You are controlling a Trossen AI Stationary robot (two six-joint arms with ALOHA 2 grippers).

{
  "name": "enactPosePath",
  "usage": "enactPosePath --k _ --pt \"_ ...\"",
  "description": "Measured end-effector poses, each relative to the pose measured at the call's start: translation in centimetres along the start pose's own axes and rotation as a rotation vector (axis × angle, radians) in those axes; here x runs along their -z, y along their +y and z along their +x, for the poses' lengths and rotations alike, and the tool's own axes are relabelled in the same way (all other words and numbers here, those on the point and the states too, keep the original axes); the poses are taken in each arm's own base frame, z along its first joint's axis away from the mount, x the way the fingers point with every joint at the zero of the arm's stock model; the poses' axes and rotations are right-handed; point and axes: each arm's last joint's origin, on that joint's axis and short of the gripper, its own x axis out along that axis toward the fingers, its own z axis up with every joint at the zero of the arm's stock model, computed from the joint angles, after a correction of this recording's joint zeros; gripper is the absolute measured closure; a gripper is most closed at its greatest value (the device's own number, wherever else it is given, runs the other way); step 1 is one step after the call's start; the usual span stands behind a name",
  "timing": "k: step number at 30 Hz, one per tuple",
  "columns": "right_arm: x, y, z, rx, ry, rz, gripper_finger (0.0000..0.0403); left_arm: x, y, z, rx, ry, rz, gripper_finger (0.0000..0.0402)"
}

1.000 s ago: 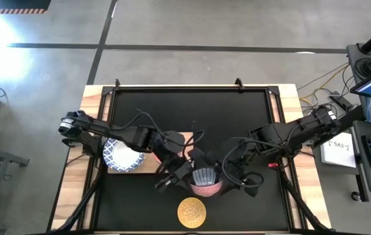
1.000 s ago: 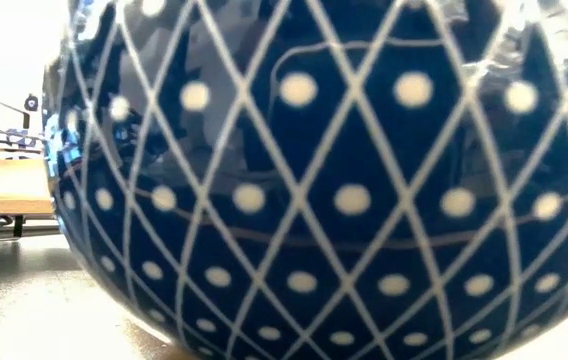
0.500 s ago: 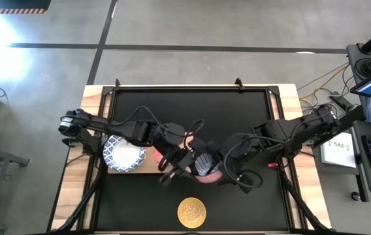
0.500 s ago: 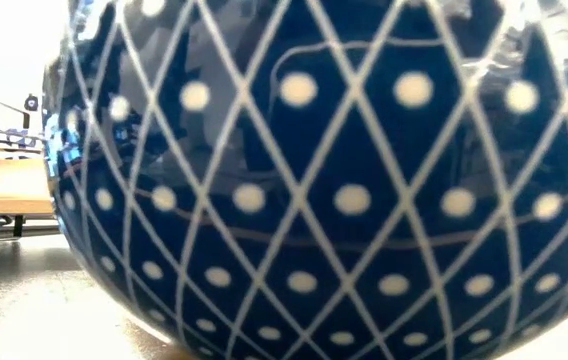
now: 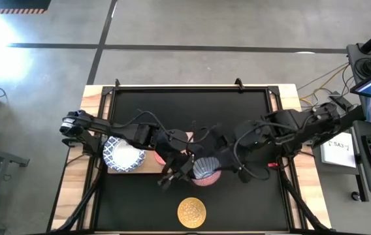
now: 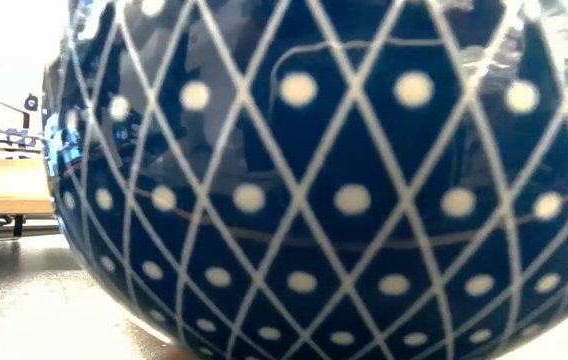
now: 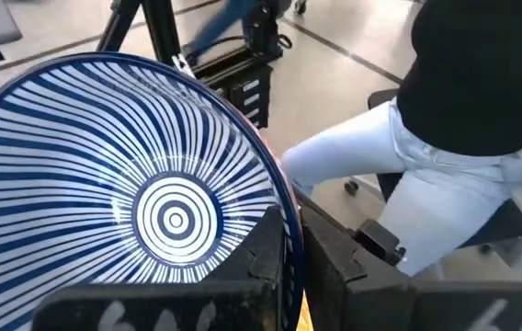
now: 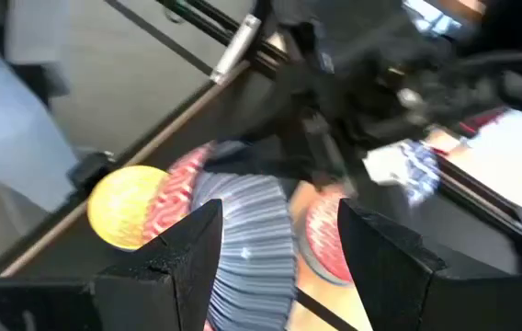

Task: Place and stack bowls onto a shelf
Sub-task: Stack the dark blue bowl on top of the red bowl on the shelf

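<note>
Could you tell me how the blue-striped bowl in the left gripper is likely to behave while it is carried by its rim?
The striped bowl looks glazed and rigid, so it probably won't flex but may slip. The left gripper is shut on only one edge of the rim, so the bowl could pivot or tilt. It looks ceramic, likely fragile if dropped near the red bowl.

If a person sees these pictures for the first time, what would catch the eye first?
The low view is almost filled by a dark blue bowl with a white lattice and dots, standing right before the camera. In the left wrist view, the left gripper is shut on the rim of a white bowl with blue radiating stripes. From above, both arms meet mid-table, with a yellow bowl nearer the front edge.
</note>
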Motion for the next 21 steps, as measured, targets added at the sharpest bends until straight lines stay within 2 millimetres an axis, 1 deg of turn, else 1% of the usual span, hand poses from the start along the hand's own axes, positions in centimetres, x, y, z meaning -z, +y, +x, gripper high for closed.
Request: enactPosePath --k 2,4,7,11,17,21 --pt "-0.3 -0.2 -0.8 0.040 0.020 0.000 0.0197 0.1 0.1 -0.1 -0.006 0.005 -0.004 0.0396" --pt "-0.6 -0.3 -1.5 0.083 0.029 0.002 0.0197 0.3 0.4 -0.2 -0.051 0.030 -0.008 0.0396" --pt "-1.0 -0.5 -2.7 0.117 0.036 0.010 0.0197 1.0 0.6 -0.4 -0.161 0.124 -0.032 0.0396" --pt "-1.4 -0.6 -3.9 0.149 0.041 0.053 0.0197 1.8 0.7 -1.2 -0.280 0.244 -0.077 0.0396" --pt "-0.7 -0.7 -5.3 0.294 0.169 0.130 0.0197 2.8 0.2 -2.2 -0.356 0.382 -0.203 0.0396" --pt "-0.1 -0.7 -5.5 0.353 0.235 0.177 0.0197 3.6 -0.2 -3.0 -0.404 0.474 -0.291 0.0396"
